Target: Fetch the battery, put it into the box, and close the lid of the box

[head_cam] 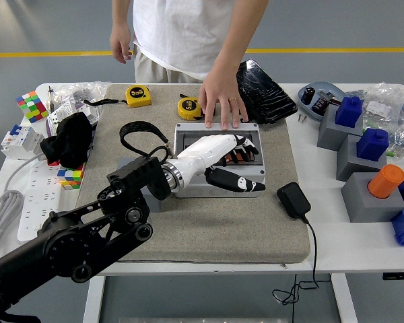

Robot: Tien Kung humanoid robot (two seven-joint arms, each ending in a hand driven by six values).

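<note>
**Two hands on one closed box**

One black arm of ours reaches in from the lower left, over the bench's (337, 235) near edge and across the grey mat (209, 222). Our left hand (223, 161), white with dark fingers, moves over the front of the grey box (219, 156), fingers bent and curled down, gripping nothing. We see the box's lid down, its smoky window showing under our fingers. We cannot make out the battery; something orange inside shows between our fingers. A black adapter (293, 200) lies on the mat just right of the box, its cord trailing off the near edge. Beyond our hand, a person's hand (222, 102) presses on the box's far rim. Two yellow tape measures (139, 95) sit farther back on the mat. Our right hand is out of sight.
</note>
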